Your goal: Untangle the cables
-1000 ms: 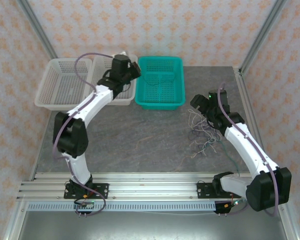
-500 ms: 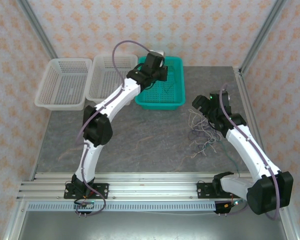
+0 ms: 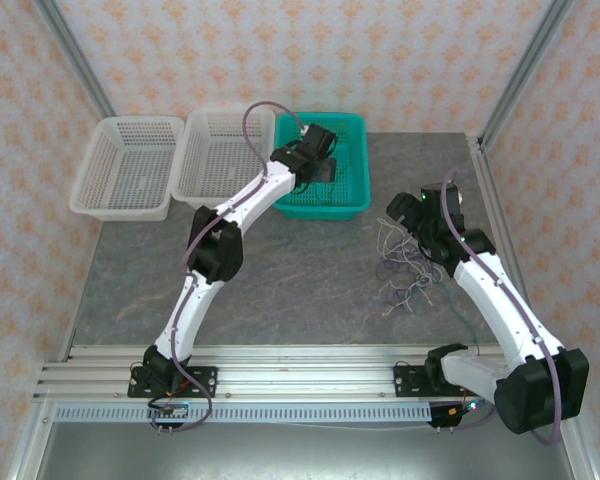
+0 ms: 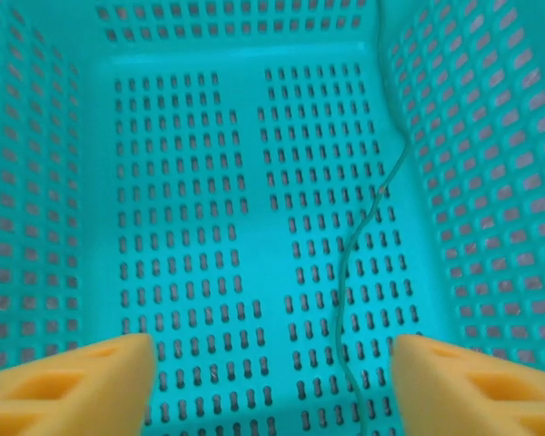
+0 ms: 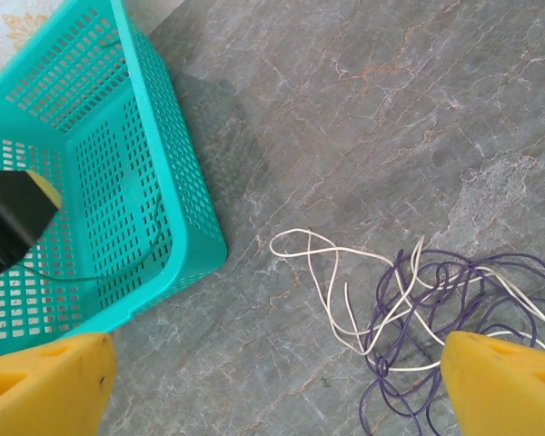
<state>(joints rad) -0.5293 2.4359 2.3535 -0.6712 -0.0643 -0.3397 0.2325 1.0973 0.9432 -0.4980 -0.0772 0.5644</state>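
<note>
— Left arm has swung off the white basket at 11 o'clock and now hangs over the teal basket at 12 o'clock.
— And the left fingers?
— Spread wide, nothing between them. The green cable lies loose on the basket floor below, curling near the 3 o'clock wall.
— So that one is sorted. The rest?
— The purple cable and white cable sit tangled together on the surface, at 3 o'clock from its middle, apart from the basket. The right fingers hover over that heap, wide apart and empty.
— Which step is in hand, then?
— I'd say the green has just been dropped off and the next strand is due.
— What does that call for?
— Taking one colour only. The white loop straying toward the basket looks easiest. Pinch it clear of the purple, then draw slowly so the knot loosens rather than tightens.
</note>
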